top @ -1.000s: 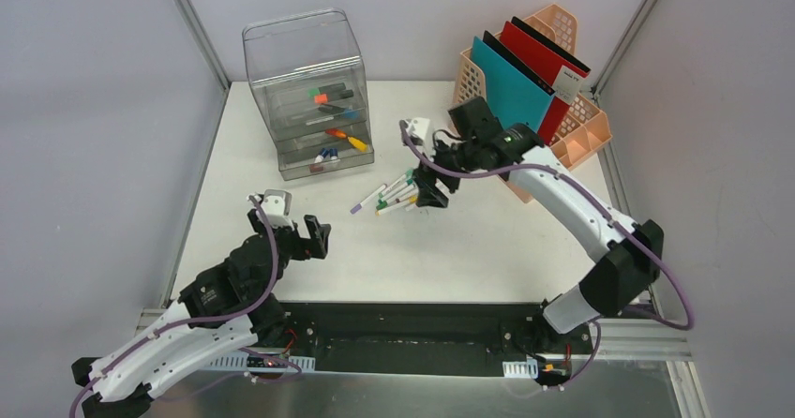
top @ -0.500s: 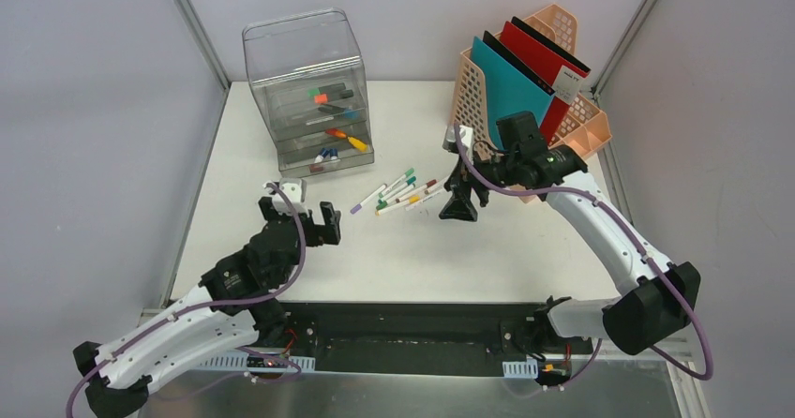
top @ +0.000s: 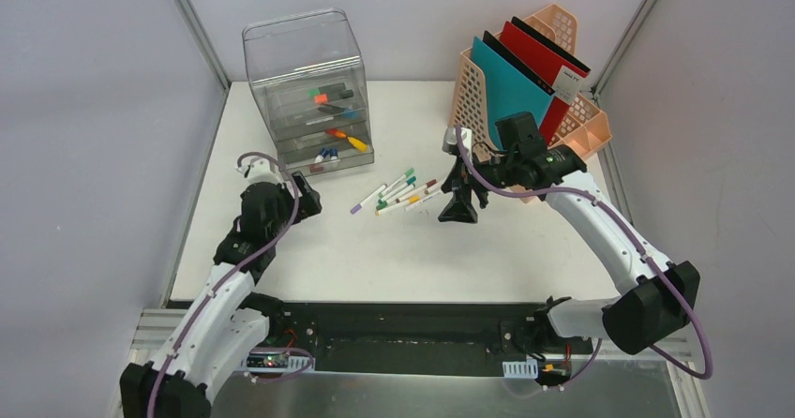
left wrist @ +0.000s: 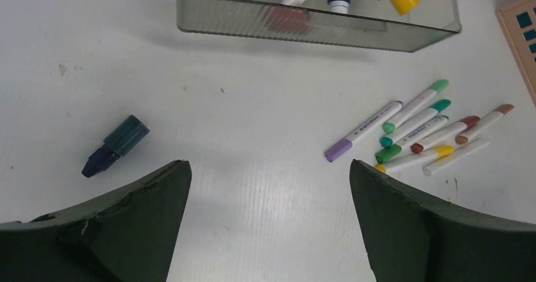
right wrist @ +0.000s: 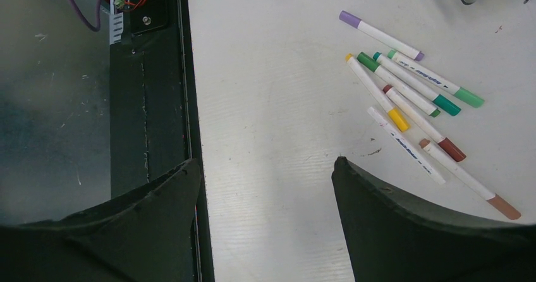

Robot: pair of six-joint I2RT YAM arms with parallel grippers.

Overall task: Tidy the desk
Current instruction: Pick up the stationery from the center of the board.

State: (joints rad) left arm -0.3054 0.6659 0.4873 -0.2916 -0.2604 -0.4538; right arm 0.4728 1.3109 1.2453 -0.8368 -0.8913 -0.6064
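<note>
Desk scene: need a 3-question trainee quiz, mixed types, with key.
1. True or false: the left gripper holds a marker.
2. The loose markers lie: A) inside the drawer unit; B) on the desk, between drawer unit and file rack; C) inside the file rack.
3. What colour is the cap on the marker nearest the left arm?
Key: 1 false, its jaws are open and empty; 2 B; 3 purple.

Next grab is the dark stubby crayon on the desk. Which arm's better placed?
Left, probably. The left pincer hovers open with the crayon just off one finger; the right pincer sits beyond the marker pile, farther away.
</note>
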